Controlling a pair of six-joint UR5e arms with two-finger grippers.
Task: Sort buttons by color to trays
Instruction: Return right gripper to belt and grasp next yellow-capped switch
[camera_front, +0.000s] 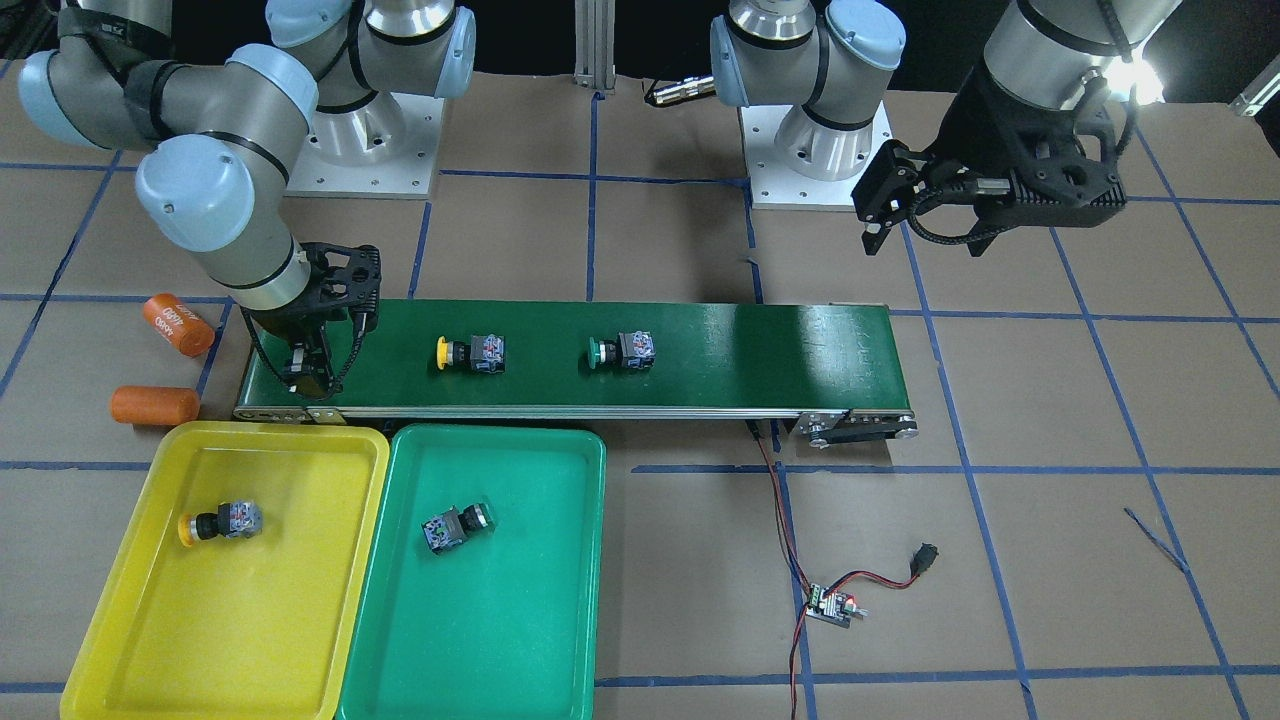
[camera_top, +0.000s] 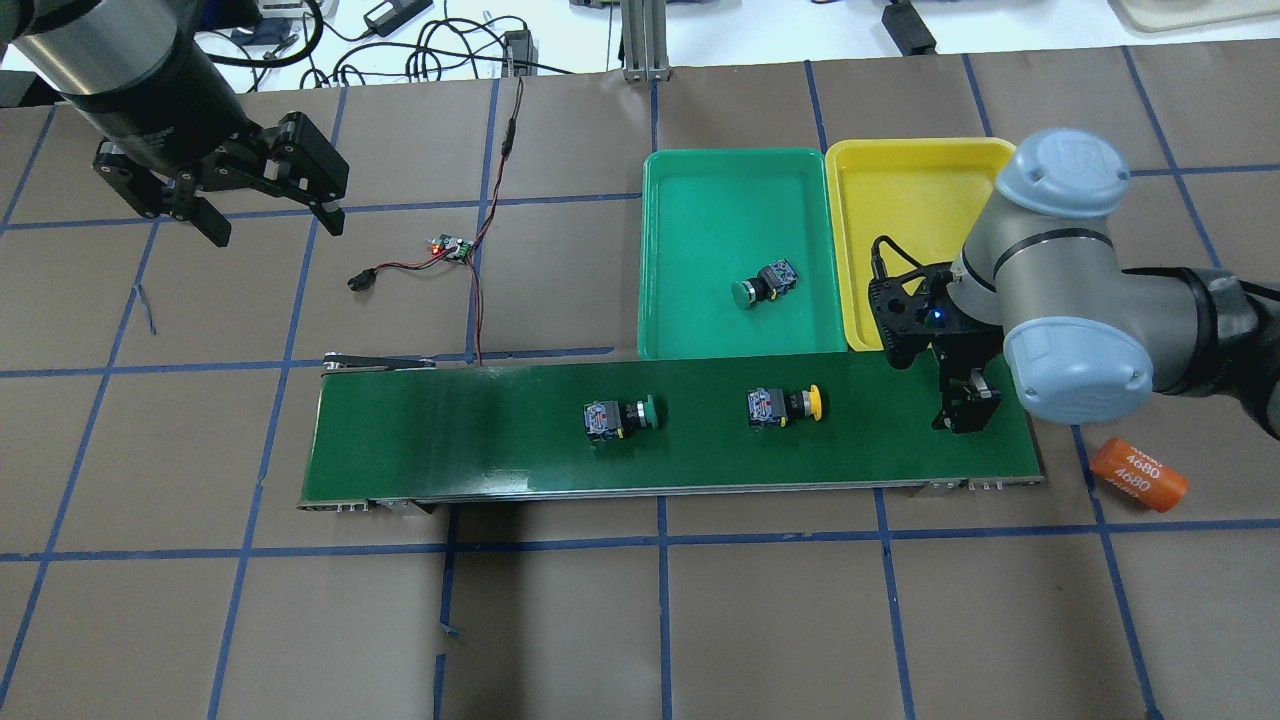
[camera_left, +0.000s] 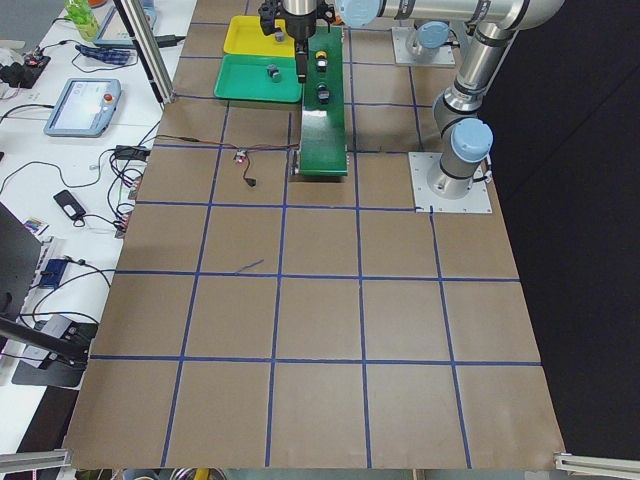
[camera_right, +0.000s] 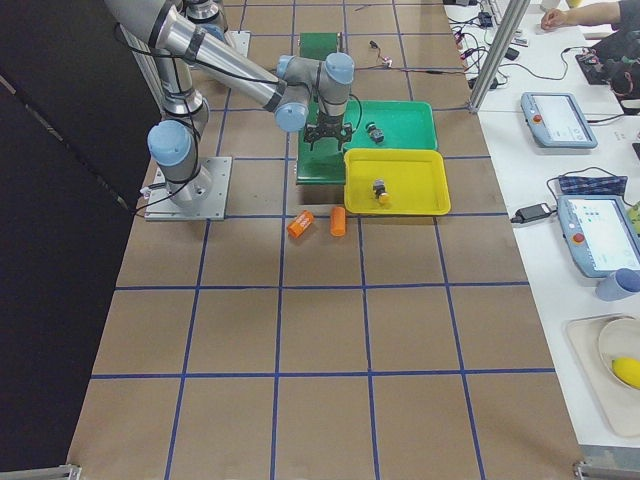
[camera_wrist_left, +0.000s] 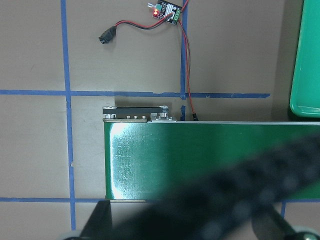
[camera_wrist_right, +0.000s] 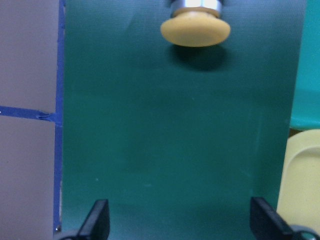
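Observation:
Two buttons lie on the belt: a yellow one (camera_front: 470, 353) (camera_top: 785, 405) and a green one (camera_front: 622, 350) (camera_top: 618, 417). Another yellow button (camera_front: 222, 522) lies in the yellow tray (camera_front: 150, 620) (camera_top: 900, 180). Another green button (camera_front: 457, 526) (camera_top: 763, 283) lies in the green tray (camera_front: 520, 640) (camera_top: 700, 200). My right gripper (camera_top: 965, 408) (camera_wrist_right: 182, 225) stands open and empty low over the belt's end by the trays. The yellow cap (camera_wrist_right: 195, 31) lies ahead of it, apart from the fingers. My left gripper (camera_top: 272, 222) hangs open and empty above the table, beyond the belt's other end.
The long dark green conveyor belt (camera_front: 780, 355) (camera_wrist_left: 200, 160) runs along the near side of the trays. Two orange cylinders (camera_front: 178, 324) (camera_front: 154, 404) lie off its end beside the right arm. A small controller board (camera_top: 450, 248) with red and black wires lies near the left gripper.

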